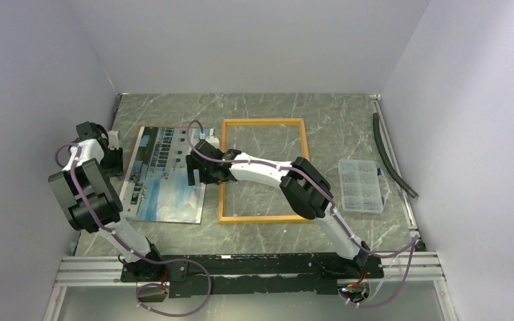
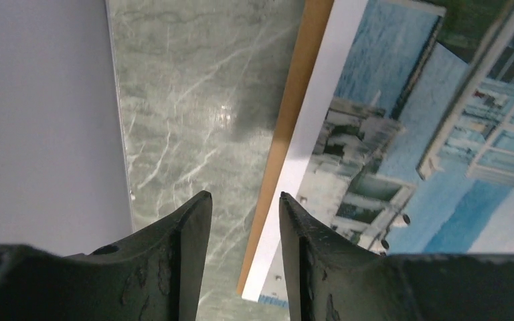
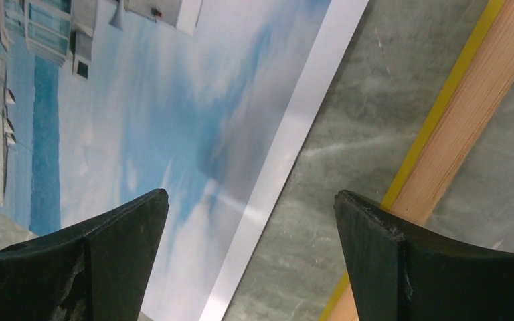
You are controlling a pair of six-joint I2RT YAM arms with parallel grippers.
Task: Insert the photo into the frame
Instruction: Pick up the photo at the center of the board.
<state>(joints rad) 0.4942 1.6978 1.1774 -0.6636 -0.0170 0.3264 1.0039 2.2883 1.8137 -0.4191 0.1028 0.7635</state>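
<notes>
The photo (image 1: 164, 177) lies picture side up on the left of the table, on a brown board whose edge (image 2: 293, 107) shows along its border. The frame (image 1: 264, 122) lies flat to its right, its wood-coloured side up with a yellow edge (image 3: 468, 120). My left gripper (image 1: 114, 160) hovers over the photo's left edge (image 2: 308, 147), its fingers (image 2: 244, 200) slightly apart and empty. My right gripper (image 1: 195, 175) is wide open (image 3: 251, 200) above the photo's right edge (image 3: 140, 100), straddling the white border and the bare strip before the frame.
A clear compartment box (image 1: 360, 185) of small parts sits right of the frame. A black hose (image 1: 391, 157) lies along the right wall. White walls close the table on the left, back and right. A metal rail (image 1: 241, 267) runs along the near edge.
</notes>
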